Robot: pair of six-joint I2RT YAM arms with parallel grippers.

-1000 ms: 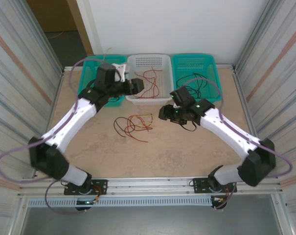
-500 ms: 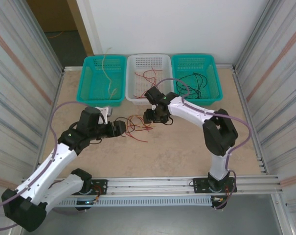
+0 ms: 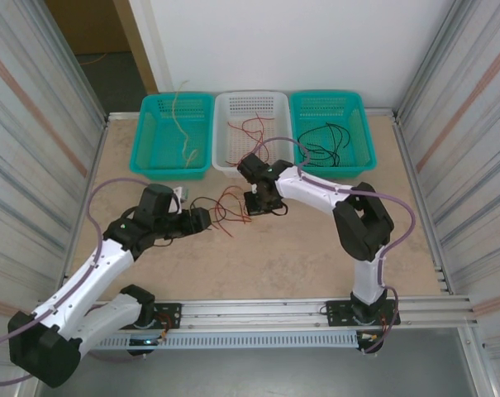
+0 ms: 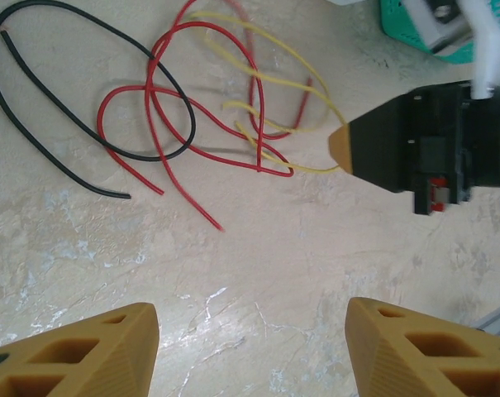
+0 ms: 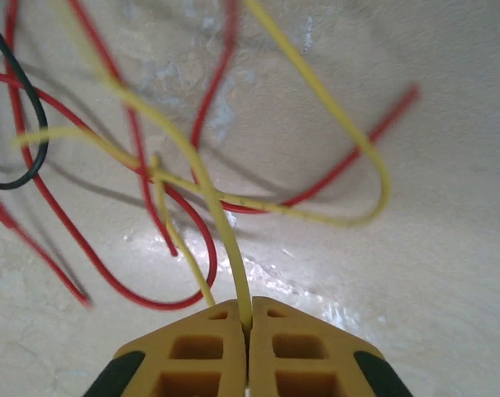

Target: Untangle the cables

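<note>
Right gripper (image 5: 248, 324): clenched on the yellow cable (image 5: 231, 265), strand pinched at the jaw tips.
Cable axis: straight ahead of the right jaws, then bending left into the tangle on the table (image 3: 316, 248).
Left gripper (image 4: 248, 318): released, jaws wide, nothing between; tangle ahead, apart.
Nearer arm: right, already in contact.
Obstructions: red cables (image 4: 152, 78) crossing the yellow strand just ahead of the right jaws; black cable (image 4: 190, 124) looped through the reds beyond.
Surroundings: white basket (image 3: 225, 165) just past the right gripper.
Judged next move: draw yellow clear; snagging on red loops likely.
</note>
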